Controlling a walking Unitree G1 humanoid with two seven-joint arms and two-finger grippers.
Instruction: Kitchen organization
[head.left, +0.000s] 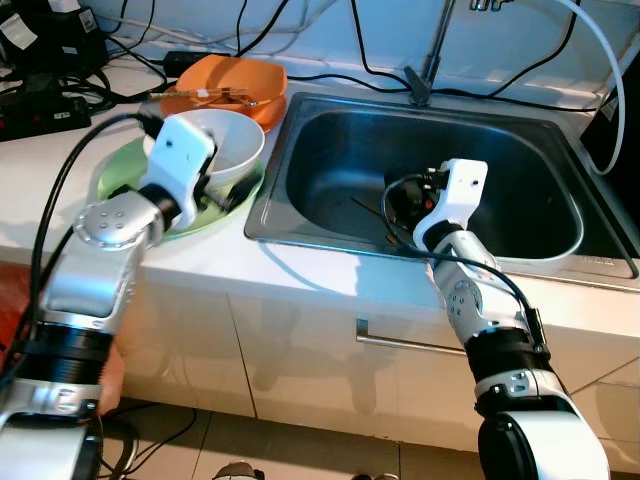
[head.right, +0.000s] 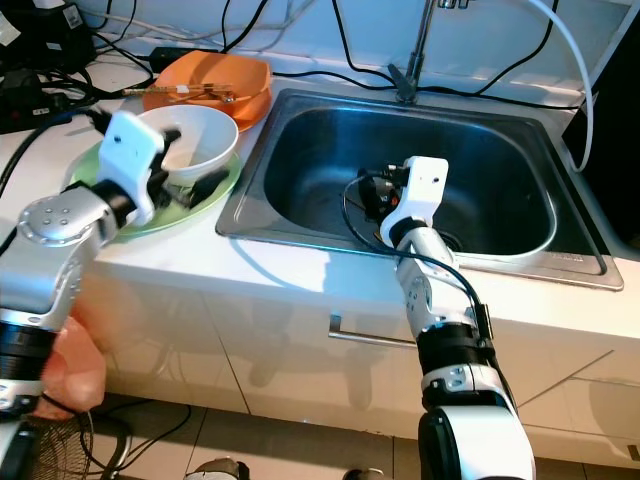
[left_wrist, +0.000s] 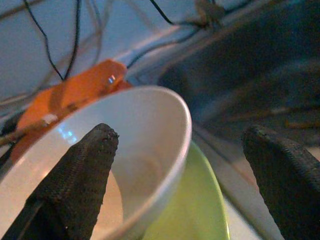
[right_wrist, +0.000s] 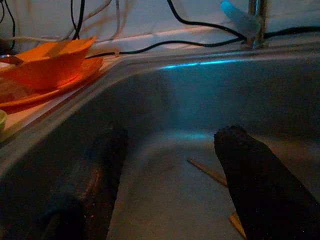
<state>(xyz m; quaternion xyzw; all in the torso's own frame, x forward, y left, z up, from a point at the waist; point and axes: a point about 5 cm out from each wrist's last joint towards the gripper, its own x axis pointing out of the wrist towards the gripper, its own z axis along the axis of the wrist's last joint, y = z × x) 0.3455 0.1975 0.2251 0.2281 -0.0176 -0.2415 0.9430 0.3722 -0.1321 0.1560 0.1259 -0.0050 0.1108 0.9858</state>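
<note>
Looking from the head, we see our left gripper (head.left: 215, 190) at the white bowl (head.left: 225, 145), upright on the green plate (head.left: 125, 175) beside the sink (head.left: 300, 150); our right gripper (head.left: 400, 200) hangs inside the sink; left wrist: fingers (left_wrist: 80, 175) spread wide astride the bowl's rim, gripping nothing; right wrist: fingers (right_wrist: 260, 190) parted, empty, above a chopstick (right_wrist: 207, 172) lying flat, slanting across the sink floor.

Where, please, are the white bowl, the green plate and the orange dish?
white bowl (head.left: 235, 150), left eye view, inner wall.
green plate (head.left: 120, 178), left eye view, bare left rim.
orange dish (head.left: 245, 78), left eye view, inner surface.
</note>
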